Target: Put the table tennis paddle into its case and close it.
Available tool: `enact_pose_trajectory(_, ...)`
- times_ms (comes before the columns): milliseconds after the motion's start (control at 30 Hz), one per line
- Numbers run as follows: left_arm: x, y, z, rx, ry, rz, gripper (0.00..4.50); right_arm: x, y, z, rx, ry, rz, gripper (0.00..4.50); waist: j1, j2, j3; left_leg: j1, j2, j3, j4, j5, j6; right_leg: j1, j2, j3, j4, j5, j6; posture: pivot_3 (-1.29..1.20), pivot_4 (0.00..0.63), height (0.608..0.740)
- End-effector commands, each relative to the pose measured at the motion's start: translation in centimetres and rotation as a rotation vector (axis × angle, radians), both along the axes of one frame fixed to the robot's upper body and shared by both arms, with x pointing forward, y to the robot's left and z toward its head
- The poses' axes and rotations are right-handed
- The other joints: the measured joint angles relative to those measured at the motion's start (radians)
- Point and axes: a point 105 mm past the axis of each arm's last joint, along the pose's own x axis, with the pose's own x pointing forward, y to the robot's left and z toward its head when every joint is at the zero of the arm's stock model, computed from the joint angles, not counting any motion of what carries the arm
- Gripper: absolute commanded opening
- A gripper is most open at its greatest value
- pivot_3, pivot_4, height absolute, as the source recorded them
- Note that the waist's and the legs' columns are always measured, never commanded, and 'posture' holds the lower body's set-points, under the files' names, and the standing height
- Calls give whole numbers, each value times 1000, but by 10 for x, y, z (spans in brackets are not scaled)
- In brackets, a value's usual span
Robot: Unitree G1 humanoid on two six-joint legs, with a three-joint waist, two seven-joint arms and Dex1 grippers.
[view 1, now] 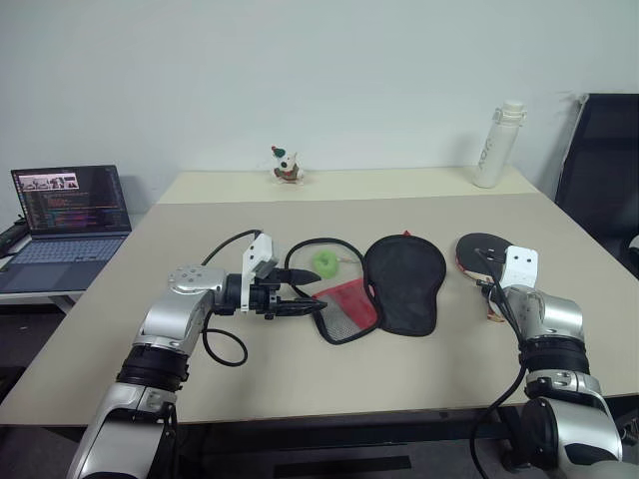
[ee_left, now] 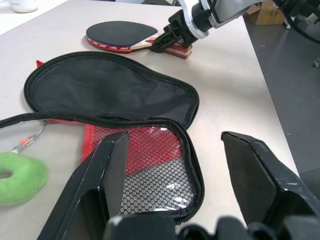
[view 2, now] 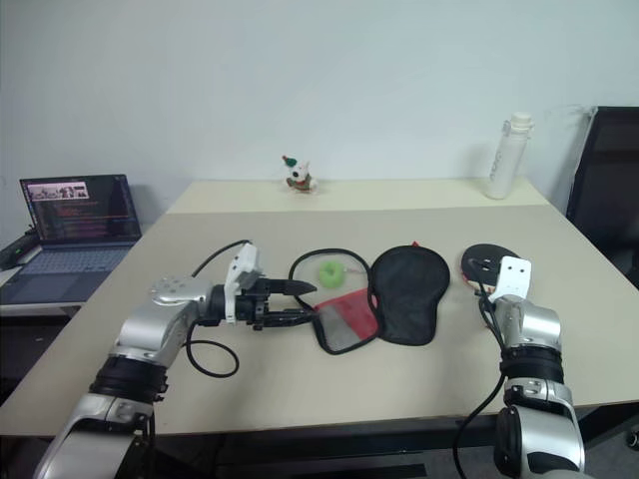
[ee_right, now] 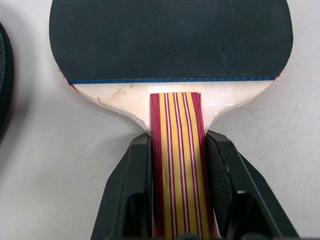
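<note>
1. We see the table tennis paddle (ee_right: 170, 40), a round black rubber-faced bat with a short wooden handle striped red and pale, lying flat on the beige table (view 1: 300, 379) at the robot's right.
2. Our right gripper (ee_right: 177, 150) has its two black fingers pressed against both sides of the striped handle, just below the blade's pale wooden shoulder, so it is clamped on the paddle, which rests on the table.
3. The case (view 1: 399, 284), a paddle-shaped soft black fabric cover with a red mesh panel, lies unzipped and spread open at the middle of the table, beside the paddle but apart from it.
4. A fuzzy green pom-pom pull (view 1: 324, 263) sits on the table inside the loop of the open zipper edge.
5. Our left gripper (ee_left: 172, 150) hovers over the red mesh flap, its fingers spread apart, holding nothing.
6. Farther back we note a white bottle (view 1: 497, 145), a small figurine (view 1: 287, 165), and an open laptop (view 1: 70, 215) on a side surface to the left.
</note>
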Motion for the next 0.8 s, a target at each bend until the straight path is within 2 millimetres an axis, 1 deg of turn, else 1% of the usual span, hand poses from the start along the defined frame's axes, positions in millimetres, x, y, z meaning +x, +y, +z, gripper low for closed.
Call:
enact_pose_trajectory(33, -1, 2, 12, -13, -48, 9, 3197, 1, 6, 55, -37, -175, 39, 1105, 0, 3, 2, -1, 0, 0, 0, 0, 0, -1, 0, 0, 0, 0, 0, 0, 150, 740)
enact_pose_trajectory(100, -2, 4, 12, -16, -46, 15, 3197, -5, 17, 71, -23, -215, 69, 1105, -1, 4, 3, -2, 0, 0, -1, 0, 0, -2, 0, 0, 0, 0, 0, 0, 150, 740)
enact_pose_trajectory(167, -3, 6, 12, -22, -40, 21, 3197, -11, 33, 84, -1, -249, 108, 1105, -2, 4, 3, -2, 0, 0, -3, 0, 0, -4, 0, 0, 1, 0, 0, 0, 150, 740)
enact_pose_trajectory(200, -4, 7, 12, -24, -38, 23, 3197, -15, 47, 89, 23, -258, 139, 1105, -2, 4, 3, -2, 1, 0, -3, 0, 0, -4, 0, 0, 1, 0, 0, 0, 150, 740)
enact_pose_trajectory(233, -4, 8, 11, -24, -37, 24, 3197, -18, 55, 92, 38, -262, 159, 1105, -2, 4, 3, -2, 2, 0, -4, 0, 0, -4, 1, -1, 1, 0, 0, 0, 150, 740)
enact_pose_trajectory(267, -5, 8, 11, -26, -35, 25, 3197, -22, 69, 93, 63, -262, 187, 1105, -2, 4, 3, -2, 2, 0, -4, 0, 0, -4, 1, -1, 1, 0, -1, 0, 150, 740)
enact_pose_trajectory(333, -6, 8, 11, -28, -32, 26, 3197, -27, 86, 94, 93, -259, 219, 1105, -1, 4, 3, -2, 3, -1, -4, 0, 0, -4, 2, -2, 1, 0, -1, 0, 150, 740)
enact_pose_trajectory(400, -6, 8, 10, -29, -29, 25, 3197, -32, 115, 90, 148, -244, 263, 1105, 0, 4, 3, -2, 3, -1, -4, 0, 0, -5, 2, -2, 2, 0, -1, 0, 150, 740)
enact_pose_trajectory(467, -6, 8, 10, -30, -28, 24, 3197, -35, 135, 86, 186, -231, 289, 1105, 1, 4, 3, -2, 3, -1, -4, 0, 0, -5, 2, -2, 3, 0, -1, 0, 150, 740)
enact_pose_trajectory(667, -7, 6, 11, -24, -30, 17, 3197, -35, 161, 69, 224, -187, 324, 1105, 11, 4, 3, -2, 3, -1, -3, 0, 0, -5, 1, -2, 1, 0, -1, 0, 150, 740)
enact_pose_trajectory(800, -7, 7, 11, -20, -31, 20, 3197, -35, 164, 54, 226, -156, 322, 1105, 11, 4, 3, -3, 1, -1, -4, 0, 0, -5, 0, -1, 0, 0, -1, 0, 150, 740)
